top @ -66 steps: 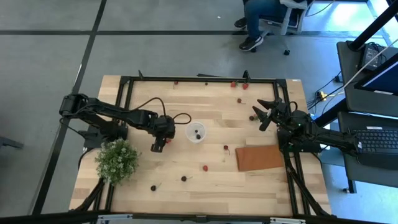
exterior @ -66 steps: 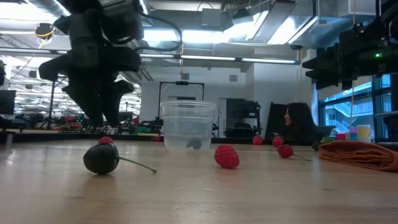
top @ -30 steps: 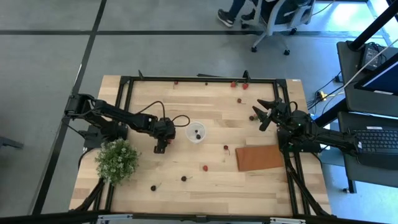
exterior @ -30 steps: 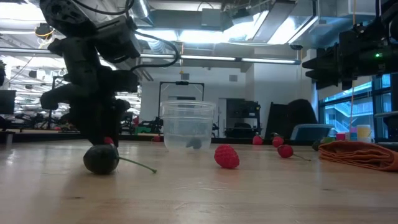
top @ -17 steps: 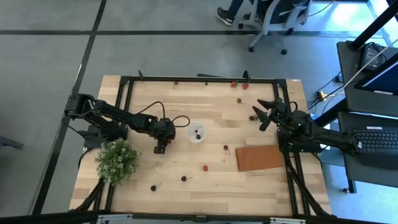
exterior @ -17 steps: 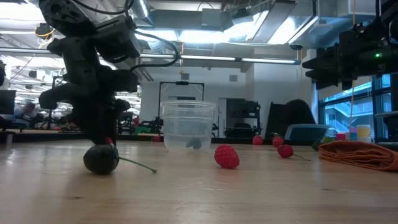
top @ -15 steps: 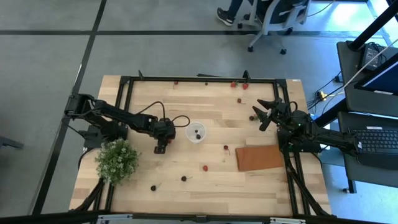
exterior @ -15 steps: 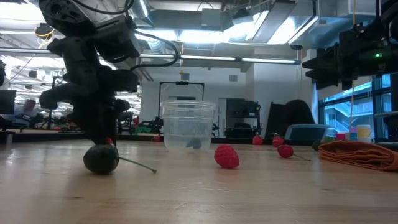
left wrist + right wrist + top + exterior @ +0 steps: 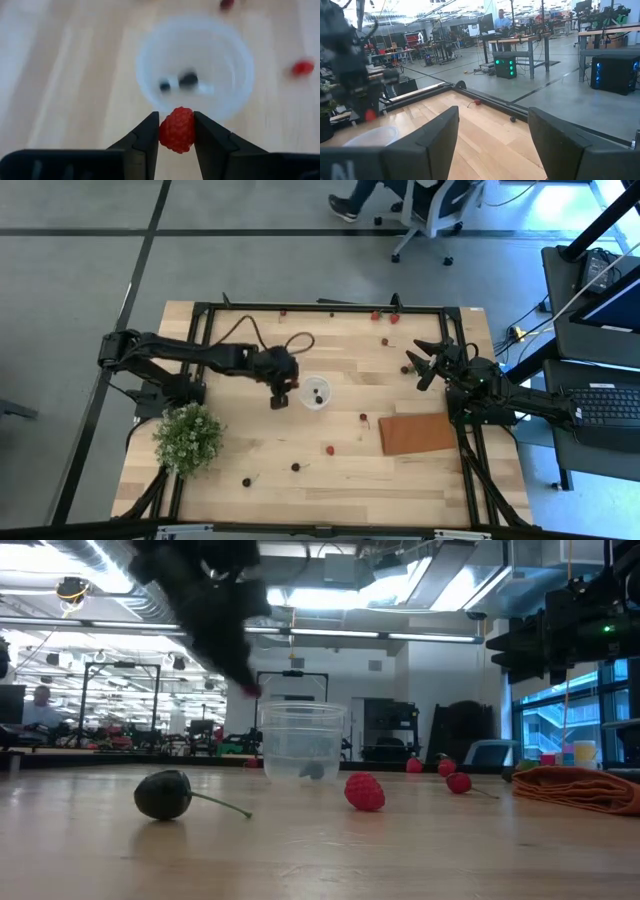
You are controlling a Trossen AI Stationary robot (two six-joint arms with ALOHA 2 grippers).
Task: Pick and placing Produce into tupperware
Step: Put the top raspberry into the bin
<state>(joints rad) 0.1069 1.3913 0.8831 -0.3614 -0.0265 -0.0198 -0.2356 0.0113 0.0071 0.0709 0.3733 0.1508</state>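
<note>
My left gripper [image 9: 281,399] hangs above the table just left of the tupperware [image 9: 315,393], a small translucent round cup with dark berries [image 9: 188,79] on its bottom. It is shut on a red raspberry [image 9: 176,129]. In the left wrist view the cup [image 9: 195,75] lies right beyond the fingertips. More produce lies loose on the wood: a dark cherry [image 9: 163,794], a red raspberry [image 9: 365,791], red pieces [image 9: 329,449] [image 9: 363,418]. My right gripper [image 9: 422,366] waits open near the table's right edge, touching nothing. My left gripper pinches the red raspberry by its two sides [image 9: 162,131] between the two fingers, coming from above and pointing down. The berry is lifted clear of the table and sits between the fingertips [image 9: 148,131], short of the cup's near rim.
A leafy bush with white flowers [image 9: 188,438] stands at the near left. A reddish-brown mat [image 9: 418,433] lies near the right edge. Further berries sit along the far edge [image 9: 376,315] and at the near side [image 9: 247,481] [image 9: 296,467]. Black frame rails border the table.
My left gripper has risen from the tabletop left of the cup and swung right and toward the far edge, up to the cup's left side. The red raspberry it stood over went up with it and is now clear of the wood. My right arm has kept still.
</note>
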